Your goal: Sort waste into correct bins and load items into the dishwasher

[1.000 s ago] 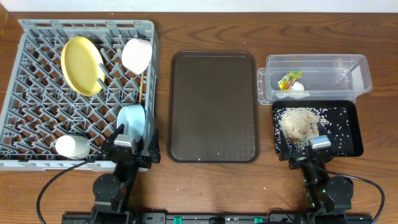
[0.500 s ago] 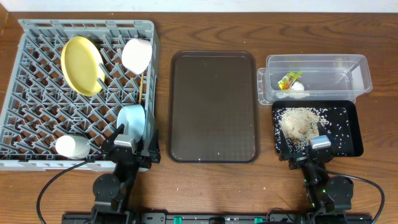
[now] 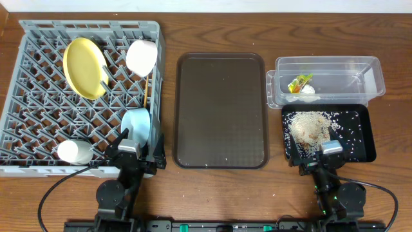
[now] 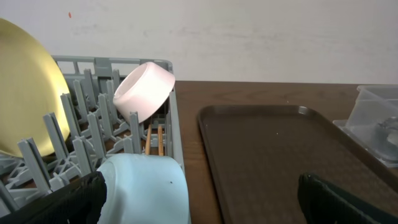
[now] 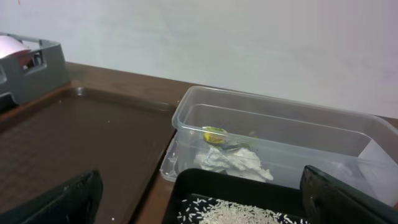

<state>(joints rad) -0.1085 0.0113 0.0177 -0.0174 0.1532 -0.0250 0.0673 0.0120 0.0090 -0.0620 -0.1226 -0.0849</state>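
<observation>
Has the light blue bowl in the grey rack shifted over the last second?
No. The light blue bowl sits in the same spot by the right wall of the grey plastic dish rack.

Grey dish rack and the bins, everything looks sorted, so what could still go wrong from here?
1. The white round bowl sits tilted at the grey plastic dish rack's right edge; a jolt might tip it out.
2. The open left tool is right beside the light blue bowl; a careless move could knock it.
3. Loose whitish rice grains spread toward the shallow black tray's rim; the nearby right tool might spill some.
</observation>
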